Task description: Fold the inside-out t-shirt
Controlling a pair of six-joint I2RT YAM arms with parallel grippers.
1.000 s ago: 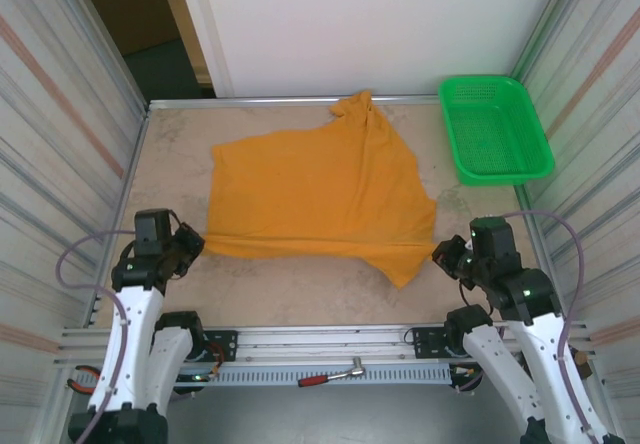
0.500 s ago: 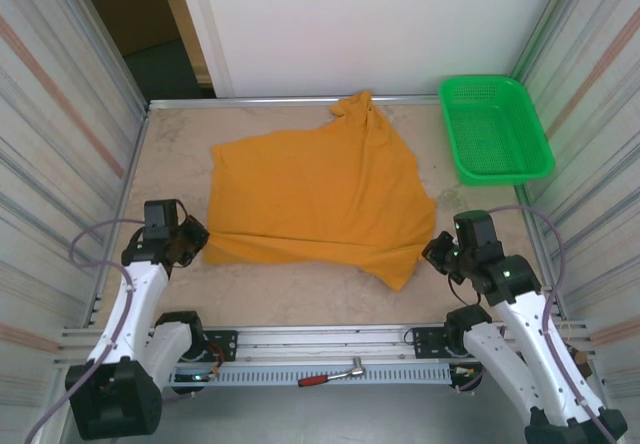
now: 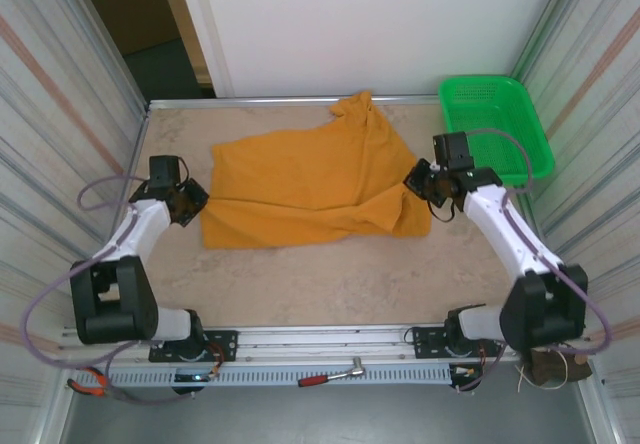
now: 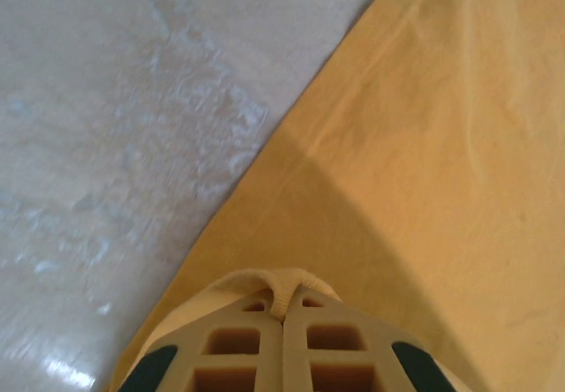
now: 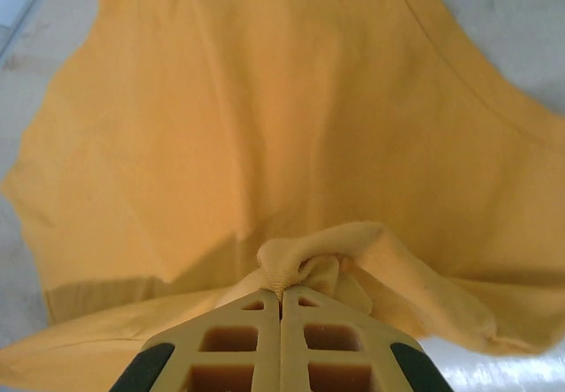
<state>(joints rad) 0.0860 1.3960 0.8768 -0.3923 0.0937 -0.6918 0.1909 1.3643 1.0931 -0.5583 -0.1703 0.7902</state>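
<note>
1. Lying spread on the pale stone-look table, the soft orange-yellow cotton t-shirt stretched between the two grippers, which had its two near corners. One bunched sleeve pointed toward the far edge.
2. The left gripper was clamped on one hem corner. A small roll of cloth sat pinched between its closed fingers, and the rest of the fabric ran ahead and to its right.
3. The right gripper was likewise closed tight around a puckered fold at the opposite corner, with the shirt fanning out ahead of it.
4. Holding both corners at once probably served to carry the near edge over the body evenly, so the crease would come out straight rather than skewed.
5. Behind the right gripper, on the side away from the shirt, a green perforated plastic basket stood apart from the cloth.
6. By my reading, the first fold was under way, not finished.
</note>
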